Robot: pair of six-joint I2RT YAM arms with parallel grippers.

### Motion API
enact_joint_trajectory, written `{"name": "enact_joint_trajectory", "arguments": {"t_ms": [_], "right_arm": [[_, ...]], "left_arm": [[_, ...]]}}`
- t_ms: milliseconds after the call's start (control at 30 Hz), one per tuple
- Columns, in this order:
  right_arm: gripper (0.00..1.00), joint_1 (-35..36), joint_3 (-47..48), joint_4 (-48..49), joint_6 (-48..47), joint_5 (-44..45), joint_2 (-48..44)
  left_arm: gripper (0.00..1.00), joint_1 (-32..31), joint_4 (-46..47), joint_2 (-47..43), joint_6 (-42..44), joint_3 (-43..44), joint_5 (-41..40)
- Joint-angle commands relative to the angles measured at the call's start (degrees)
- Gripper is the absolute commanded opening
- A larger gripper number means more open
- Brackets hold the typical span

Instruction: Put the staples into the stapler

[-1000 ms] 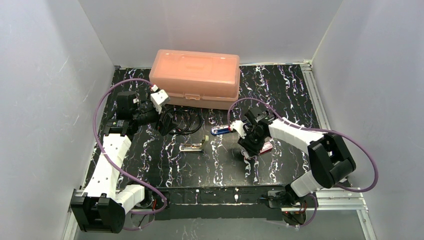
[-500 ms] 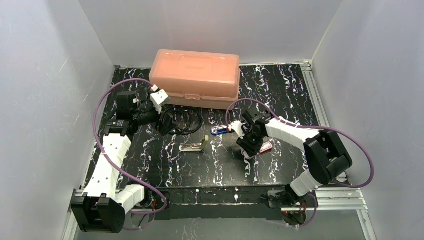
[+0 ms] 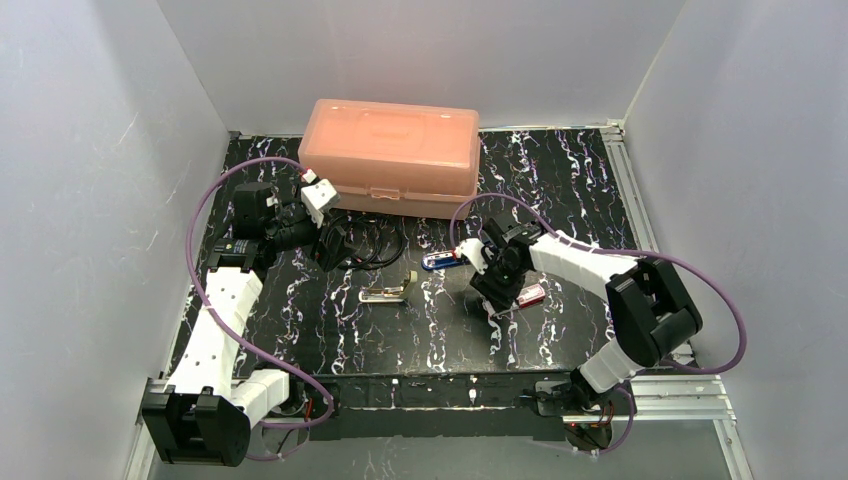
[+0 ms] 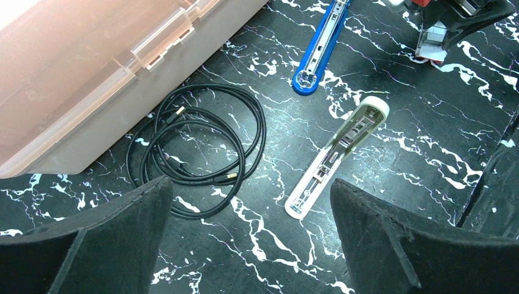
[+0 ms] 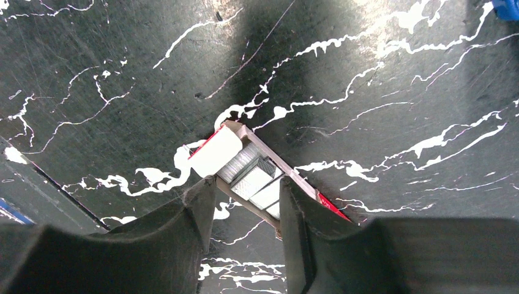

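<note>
The staples (image 5: 248, 169) lie in a white tray slid out of its pink-red box (image 5: 331, 206) on the black marbled table; the box also shows in the top view (image 3: 531, 294). My right gripper (image 5: 245, 191) is low over the tray, jaws a little apart and straddling it, its left fingertip (image 5: 207, 191) against the tray wall. A white stapler (image 4: 339, 156) lies opened with its top part standing up, and a blue stapler (image 4: 318, 46) lies beyond it. My left gripper (image 4: 248, 202) hovers wide open with nothing in it, near the white stapler (image 3: 385, 292).
A coiled black cable (image 4: 196, 147) lies beside the large salmon plastic case (image 3: 392, 155) at the back. White walls enclose the table on three sides. A metal rail (image 3: 620, 175) runs along the right edge.
My right gripper has shifted slightly left and its jaws have widened around the tray. The left arm has not moved.
</note>
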Motion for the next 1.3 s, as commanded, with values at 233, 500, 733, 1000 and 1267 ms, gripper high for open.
{"name": "enact_joint_trajectory", "arguments": {"t_ms": [233, 500, 733, 1000, 1267], "right_arm": [[0.47, 0.2, 2.9, 0.1, 1.6, 0.0, 1.9], [0.41, 0.3, 2.4, 1.2, 2.3, 0.9, 2.0], [0.35, 0.3, 0.5, 3.2, 2.3, 1.8, 0.3], [0.36, 1.1, -2.7, 5.6, 1.2, 4.8, -3.0], [0.41, 2.6, -4.4, 6.0, 0.4, 7.1, -3.9]], "left_arm": [[0.98, -0.4, -0.9, -1.7, 0.6, 0.8, 0.6], [0.99, -0.4, -0.9, -1.5, 0.7, 0.9, 0.9], [0.98, -0.4, -0.9, -1.6, 0.7, 0.9, 1.1], [0.98, -0.4, -0.9, -1.5, 0.8, 1.2, 1.3], [0.99, -0.4, -0.9, -1.1, 0.9, 1.4, 1.2]]}}
